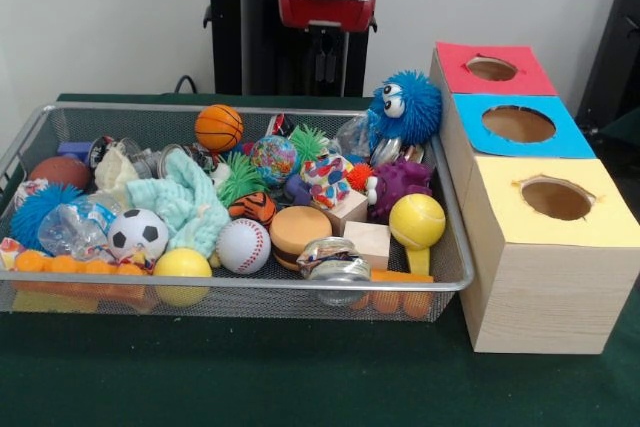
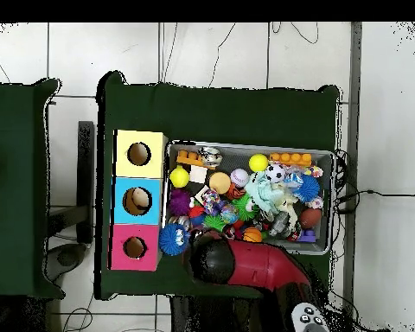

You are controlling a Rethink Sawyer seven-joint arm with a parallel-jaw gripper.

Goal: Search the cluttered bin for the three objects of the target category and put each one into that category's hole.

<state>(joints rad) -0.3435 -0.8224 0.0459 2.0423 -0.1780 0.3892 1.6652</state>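
Observation:
The silver wire-mesh bin holds a dense pile of toys; it also shows in the overhead view. The orange tiger with black stripes lies near the bin's middle, half buried under a green spiky toy. The tan-orange bear and the third plush animal are hidden. The red-topped hole is in the farthest box and shows in the overhead view. My gripper hangs behind the bin's far rim, above the table and touching nothing. In the overhead view the red arm covers it.
A blue spiky googly-eyed ball sits at the bin's far right corner beside the red box, with a purple plush below it. The blue-topped hole and yellow-topped hole are nearer. A basketball, baseball and wooden blocks fill the bin.

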